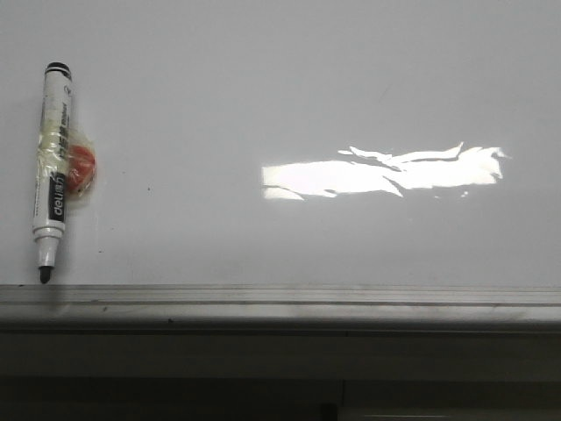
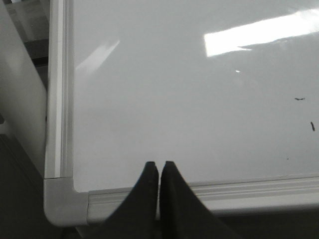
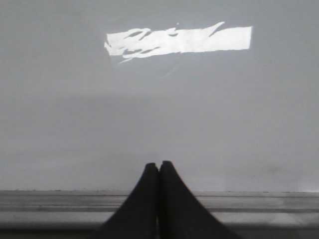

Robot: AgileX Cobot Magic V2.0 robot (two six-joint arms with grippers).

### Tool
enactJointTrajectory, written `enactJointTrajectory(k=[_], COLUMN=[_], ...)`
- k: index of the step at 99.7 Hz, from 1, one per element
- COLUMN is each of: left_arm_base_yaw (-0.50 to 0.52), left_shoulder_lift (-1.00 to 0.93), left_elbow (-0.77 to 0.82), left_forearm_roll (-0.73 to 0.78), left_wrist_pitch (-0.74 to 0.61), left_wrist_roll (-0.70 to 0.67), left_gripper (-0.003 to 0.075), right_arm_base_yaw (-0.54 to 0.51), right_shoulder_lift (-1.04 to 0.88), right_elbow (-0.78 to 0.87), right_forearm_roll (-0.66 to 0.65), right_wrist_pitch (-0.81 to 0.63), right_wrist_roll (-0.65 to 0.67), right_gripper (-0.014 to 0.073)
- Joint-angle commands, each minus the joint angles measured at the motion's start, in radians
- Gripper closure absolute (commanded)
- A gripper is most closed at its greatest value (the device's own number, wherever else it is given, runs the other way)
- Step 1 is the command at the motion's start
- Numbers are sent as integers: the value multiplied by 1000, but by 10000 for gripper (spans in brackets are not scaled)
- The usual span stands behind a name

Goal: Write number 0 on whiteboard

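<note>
Large glossy pale grey-white flat whiteboard (image 1: 263, 88) fills most of the front view. Grey metal rail (image 1: 280, 305) runs along its near edge; below the rail, a dark band, detail not readable.

Bright white glare patch (image 1: 386, 171), ragged along its top, sits right of centre on the board. Seen also from both wrist cameras.

White-barrelled marker with black cap end and black tip (image 1: 51, 171) lies on the board at far left, roughly perpendicular to the rail, tip toward the rail and just short of it. Clear tape wraps its middle, binding a small orange-red round object (image 1: 81, 167) to its right side.

No drawn loop visible on the board in any view; the number 0 cannot be located. Left wrist view shows two short black marks (image 2: 305, 112) on the surface, well apart from the fingers.

Left gripper (image 2: 159, 167): black fingers pressed together, nothing between them, hanging over the board's rounded grey corner piece (image 2: 62, 201) and rail.

Right gripper (image 3: 159, 167): fingers likewise closed on nothing, over the rail, facing bare board.
</note>
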Motion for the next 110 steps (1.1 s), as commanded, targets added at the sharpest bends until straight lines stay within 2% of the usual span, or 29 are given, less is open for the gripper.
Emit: enactJointTrajectory(k=[1,53,65,85,91,99,110], left_arm_base_yaw=[-2,-2,-2,-2,-2,-2,-2], left_shoulder_lift=[-29,-29,-29,-29,-29,-29,-29], left_elbow=[32,32,32,32,32,32,32], left_forearm_roll=[-3,-3,184,233,275,217,187], left_wrist_pitch=[-41,-41,-44,-50,-105,-260,-417], left_wrist_roll=[-3,-3,32,40,42,41,41], left_gripper=[740,740,740,740,740,740,740], right_arm_base_yaw=[-1,-1,-1,-1,-1,-1,-1], right_shoulder_lift=[-18,-18,-18,-18,-18,-18,-18], right_elbow=[11,11,11,11,11,11,11], right_forearm_roll=[0,0,0,0,0,0,0], right_wrist_pitch=[-17,-17,-17,-54,-124,-277,-409], right_wrist_roll=[-1,-1,-1,-1,-1,-1,-1], right_gripper=[662,662,662,662,662,662,662])
